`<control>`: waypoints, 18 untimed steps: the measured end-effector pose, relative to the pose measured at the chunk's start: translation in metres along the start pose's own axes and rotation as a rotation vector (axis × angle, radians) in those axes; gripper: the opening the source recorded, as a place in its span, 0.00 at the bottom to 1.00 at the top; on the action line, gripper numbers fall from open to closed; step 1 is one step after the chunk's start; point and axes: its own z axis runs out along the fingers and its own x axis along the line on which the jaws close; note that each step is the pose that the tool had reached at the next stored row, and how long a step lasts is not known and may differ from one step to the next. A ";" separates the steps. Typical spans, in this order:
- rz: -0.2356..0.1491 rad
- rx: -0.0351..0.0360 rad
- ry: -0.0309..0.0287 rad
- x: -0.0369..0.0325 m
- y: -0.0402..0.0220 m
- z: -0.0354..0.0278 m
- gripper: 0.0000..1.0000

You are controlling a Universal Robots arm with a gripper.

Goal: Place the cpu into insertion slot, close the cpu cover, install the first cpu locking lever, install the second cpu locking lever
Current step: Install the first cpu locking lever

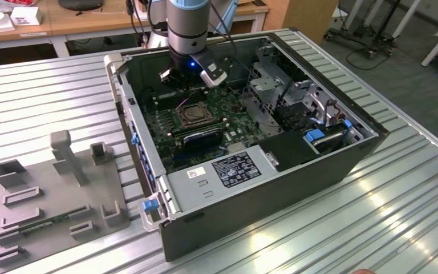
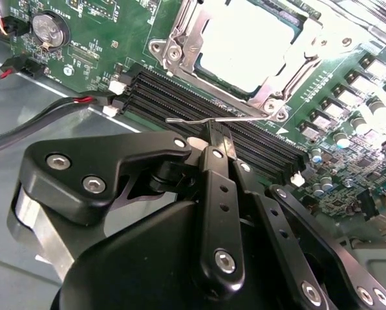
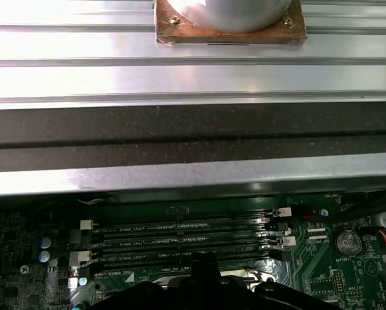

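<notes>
The ribbed metal table (image 1: 401, 228) bears an open computer case (image 1: 280, 194) and grey fixture (image 1: 48, 197).

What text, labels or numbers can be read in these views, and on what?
None reads clearly.
Power supply label, exterior view: too small.
White lettering beside the memory slots, first wrist view: blurred.
Markings on the green circuit board, second wrist view: too small.

A ribbed silvery desk (image 1: 401, 217) catches bright glare, with a wooden worktable (image 1: 89, 20) behind and wheeled stands (image 1: 371, 34) on grey floor (image 1: 401, 68).
</notes>
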 end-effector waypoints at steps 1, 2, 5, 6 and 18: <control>0.000 0.0001 0.0000 0.0000 -0.0002 0.0007 0.10; 0.000 0.0001 0.0000 0.0001 -0.0004 0.0013 0.10; 0.000 0.0001 0.0000 0.0003 -0.0009 0.0034 0.10; 0.000 0.0001 0.0001 0.0003 -0.0011 0.0041 0.10; 0.000 0.0001 0.0000 -0.0005 -0.0019 0.0073 0.10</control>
